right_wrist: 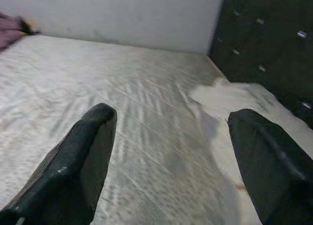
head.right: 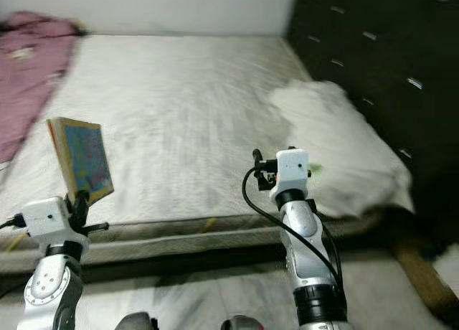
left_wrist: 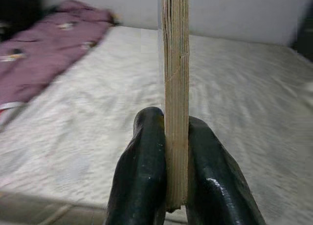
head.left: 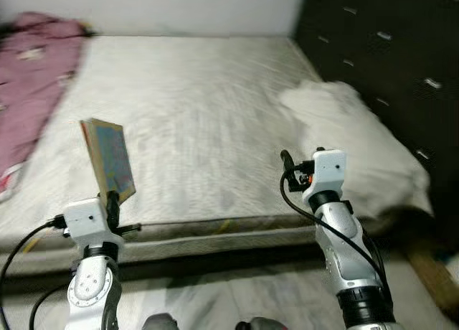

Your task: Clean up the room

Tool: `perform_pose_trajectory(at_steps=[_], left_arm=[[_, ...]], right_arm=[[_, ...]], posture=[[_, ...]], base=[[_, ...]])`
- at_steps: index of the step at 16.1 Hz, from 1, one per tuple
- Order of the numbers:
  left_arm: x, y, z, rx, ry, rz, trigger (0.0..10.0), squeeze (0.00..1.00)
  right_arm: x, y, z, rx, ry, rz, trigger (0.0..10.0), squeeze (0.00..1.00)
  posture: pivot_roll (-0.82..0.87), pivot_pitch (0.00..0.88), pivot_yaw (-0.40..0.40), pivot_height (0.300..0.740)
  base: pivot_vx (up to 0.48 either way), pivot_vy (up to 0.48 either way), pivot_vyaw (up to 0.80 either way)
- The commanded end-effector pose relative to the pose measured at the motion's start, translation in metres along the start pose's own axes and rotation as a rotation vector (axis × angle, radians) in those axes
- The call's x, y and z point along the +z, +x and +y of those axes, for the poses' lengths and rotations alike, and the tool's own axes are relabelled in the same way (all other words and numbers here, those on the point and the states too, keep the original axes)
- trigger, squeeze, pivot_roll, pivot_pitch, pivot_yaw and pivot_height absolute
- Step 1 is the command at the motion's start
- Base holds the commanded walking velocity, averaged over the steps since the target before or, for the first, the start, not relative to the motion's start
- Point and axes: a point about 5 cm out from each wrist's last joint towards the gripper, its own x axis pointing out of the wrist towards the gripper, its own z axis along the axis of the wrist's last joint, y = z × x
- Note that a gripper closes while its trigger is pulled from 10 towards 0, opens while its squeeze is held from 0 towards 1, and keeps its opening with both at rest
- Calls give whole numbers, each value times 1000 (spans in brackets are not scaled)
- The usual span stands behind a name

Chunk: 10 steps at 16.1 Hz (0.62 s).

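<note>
The pink blanket (head.left: 32,79) is cut off at the picture's left edge. The book (head.left: 109,158) cover is too blurred to read. The white cloth (head.left: 351,140) is smeared by blur.

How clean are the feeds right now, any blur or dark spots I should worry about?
Head views: motion-smeared, the white bedding and headboard soft, and the headboard side dark. Left wrist view: the book in the left gripper is sharp, the mattress behind blurred. Right wrist view: the open right gripper is soft.
</note>
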Motion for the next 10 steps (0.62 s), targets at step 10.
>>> perform_pose_trajectory(at_steps=[10], left_arm=[[20,5,-6,-56,-15,-67,10000,0]], right_arm=[[7,1,3,16,-5,-14,10000,0]], posture=[[81,0,-12,740]], base=[[210,0,0]])
